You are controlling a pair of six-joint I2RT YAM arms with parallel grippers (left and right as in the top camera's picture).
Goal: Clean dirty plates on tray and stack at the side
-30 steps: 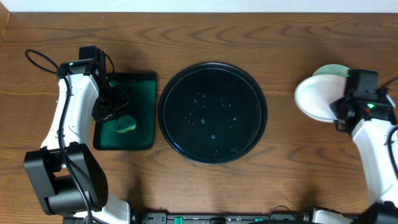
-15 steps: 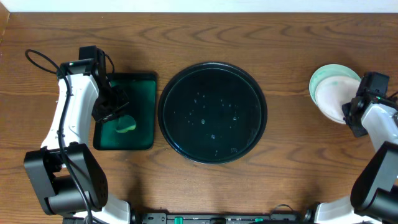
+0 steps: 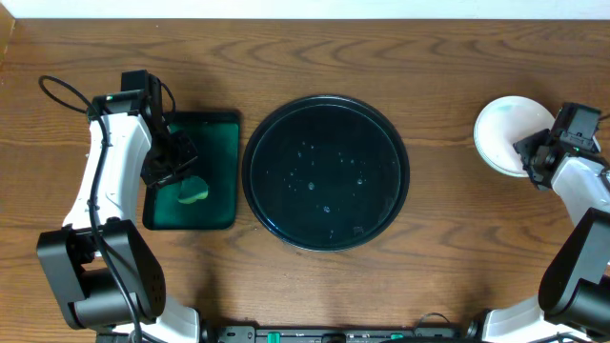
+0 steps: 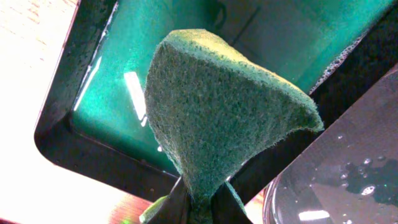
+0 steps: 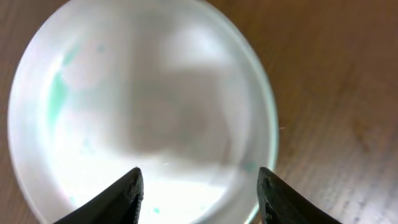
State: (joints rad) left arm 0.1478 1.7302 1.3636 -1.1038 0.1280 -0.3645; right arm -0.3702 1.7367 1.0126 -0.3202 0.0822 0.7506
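The round black tray [image 3: 324, 110] sits mid-table with only water drops on it. The plates are stacked at the far right, a white plate [image 3: 505, 131] on top. In the right wrist view this white plate [image 5: 137, 106] carries faint teal traces, and a pale mint rim [image 5: 272, 127] shows beneath it. My right gripper [image 3: 530, 160] [image 5: 199, 179] stands open over the plate's near edge, holding nothing. My left gripper [image 3: 181, 181] [image 4: 199, 202] is shut on a green sponge [image 4: 217, 112] [image 3: 193, 191] above the dark green tray.
The rectangular dark green tray [image 3: 214, 143] [image 4: 286, 37] lies left of the black tray, almost touching it. The black tray's rim [image 4: 292, 180] shows wet at the lower right of the left wrist view. Bare wooden table surrounds the plate stack.
My right gripper carried the white plate rightward onto the mint plate, then opened and let it go. The left arm and sponge have not moved.
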